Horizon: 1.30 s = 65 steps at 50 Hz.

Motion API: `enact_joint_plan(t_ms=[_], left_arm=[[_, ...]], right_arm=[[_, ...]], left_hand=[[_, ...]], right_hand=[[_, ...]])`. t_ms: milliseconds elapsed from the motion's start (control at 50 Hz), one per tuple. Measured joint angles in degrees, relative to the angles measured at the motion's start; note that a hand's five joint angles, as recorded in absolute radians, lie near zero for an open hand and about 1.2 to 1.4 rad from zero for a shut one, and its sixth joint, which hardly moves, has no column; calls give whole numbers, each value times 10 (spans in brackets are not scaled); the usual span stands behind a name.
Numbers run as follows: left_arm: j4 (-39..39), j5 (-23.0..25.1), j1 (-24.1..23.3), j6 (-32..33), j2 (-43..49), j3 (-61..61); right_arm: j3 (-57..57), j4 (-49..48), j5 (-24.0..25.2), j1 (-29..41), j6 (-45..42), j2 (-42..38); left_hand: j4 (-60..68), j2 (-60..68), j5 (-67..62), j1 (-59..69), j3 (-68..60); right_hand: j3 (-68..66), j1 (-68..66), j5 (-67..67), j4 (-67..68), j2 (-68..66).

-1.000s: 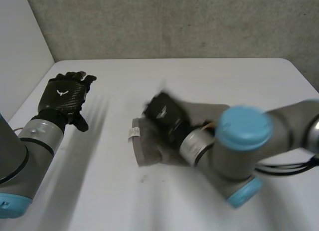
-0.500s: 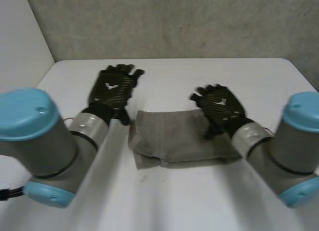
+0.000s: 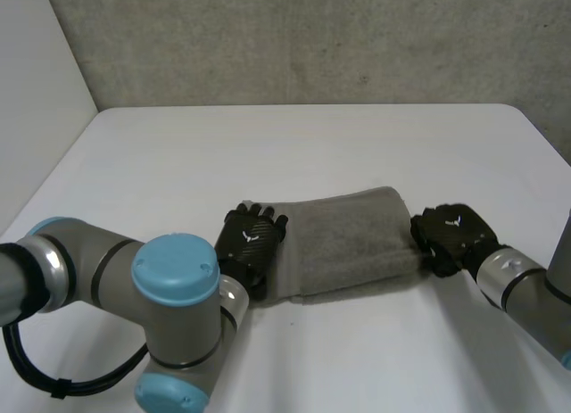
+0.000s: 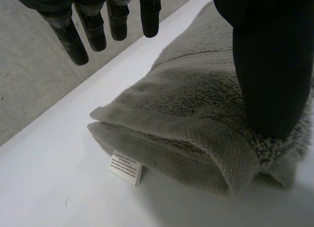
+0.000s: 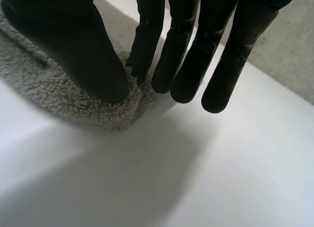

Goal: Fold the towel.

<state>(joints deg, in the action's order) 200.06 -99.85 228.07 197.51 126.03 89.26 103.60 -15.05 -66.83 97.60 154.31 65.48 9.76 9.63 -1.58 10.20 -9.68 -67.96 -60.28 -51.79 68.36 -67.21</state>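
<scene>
A grey towel (image 3: pixel 348 239) lies folded into a thick oblong in the middle of the white table (image 3: pixel 294 145). My left hand (image 3: pixel 252 242) is at its left end. In the left wrist view the thumb (image 4: pixel 267 65) presses down on the towel (image 4: pixel 186 104), while the fingers (image 4: pixel 93 28) stay straight and clear of it, so this hand is open. My right hand (image 3: pixel 453 233) is at the towel's right end. There its thumb (image 5: pixel 73 45) and nearest finger (image 5: pixel 144 45) pinch the towel's corner (image 5: pixel 44 85).
A white label (image 4: pixel 125 167) sticks out from under the towel's end, beside my left hand. A grey wall (image 3: pixel 294 38) stands behind the table. Bare tabletop lies all around the towel, and the table's left edge (image 3: pixel 53 163) runs along a pale wall.
Both hands have come down from the far side of the towel to its two ends. The right hand's fingers stayed nearly closed as they came down to the corner. The towel lies about as long as before.
</scene>
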Motion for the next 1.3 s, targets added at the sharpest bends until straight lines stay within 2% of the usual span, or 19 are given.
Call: enact_joint_plan(t_ms=[140,160,280,300,340,360,440,480,560,620,660,740,880,900,960,980,1000,1120,1300], left_arm=[[0,-14,-8,-1,-54,33],[0,-22,-8,-3,-80,42],[-1,-39,5,-5,-139,60],[-1,-47,17,-5,-162,69],[-2,-51,25,-5,-175,75],[-2,-58,46,-4,-202,88],[-2,-61,91,-4,-241,109],[-2,-61,91,-4,-241,109],[-1,-49,128,-5,-258,119],[0,-40,134,-6,-259,118],[3,-23,136,-7,-254,111],[7,-8,129,-14,-234,91],[13,6,94,-53,-177,39],[13,11,83,-72,-157,23],[13,23,65,-106,-125,-1],[13,23,65,-106,-125,-1],[12,37,49,-134,-97,-21],[4,61,27,-170,-37,-51],[-31,34,43,-171,-3,-46]], right_arm=[[-53,-5,-19,37,6,10],[-82,-5,-31,69,6,16],[-145,-4,-49,149,2,14],[-171,-3,-51,186,1,4],[-183,-3,-51,205,0,-3],[-210,-1,-48,251,-1,-24],[-242,3,-44,318,-6,-70],[-242,3,-44,318,-6,-70],[-259,4,-39,366,-20,-130],[-260,3,-39,371,-24,-140],[-256,2,-44,370,-27,-137],[-242,2,-55,355,-18,-103],[-192,3,-75,274,78,-19],[-181,6,-78,245,129,-2],[-174,16,-78,207,200,11],[-174,16,-78,207,200,11],[-175,33,-73,180,258,13],[-212,89,-47,152,327,-35],[-287,149,-26,171,309,-131]], left_hand=[[-1,-1,0,0,1],[-1,-1,0,0,1],[-1,-1,0,0,1],[-1,-1,0,0,1],[-2,-1,0,0,1],[-2,-2,0,0,2],[-2,-2,0,0,2],[-2,-2,0,0,2],[-2,-2,0,0,2],[-2,-2,0,0,2],[-2,-2,0,0,2],[-2,-2,0,0,2],[0,0,0,0,0],[0,0,0,0,0],[0,1,0,0,0],[0,1,0,0,0],[0,2,0,0,-2],[22,24,-2,19,-23],[31,31,-12,25,-31]], right_hand=[[0,0,-1,2,0],[0,0,-4,2,0],[-1,0,-5,2,0],[-2,0,-5,2,0],[-2,0,-6,2,0],[-2,0,-7,2,0],[-2,0,-8,2,0],[-2,0,-8,2,0],[-2,0,-8,2,0],[34,13,12,-34,39],[350,279,279,-342,344],[542,458,470,-543,527],[556,460,477,-549,534],[556,460,477,-549,534],[556,460,477,-549,534],[556,460,477,-549,534],[556,460,477,-549,534],[556,460,477,-549,534],[556,460,477,-549,534]])
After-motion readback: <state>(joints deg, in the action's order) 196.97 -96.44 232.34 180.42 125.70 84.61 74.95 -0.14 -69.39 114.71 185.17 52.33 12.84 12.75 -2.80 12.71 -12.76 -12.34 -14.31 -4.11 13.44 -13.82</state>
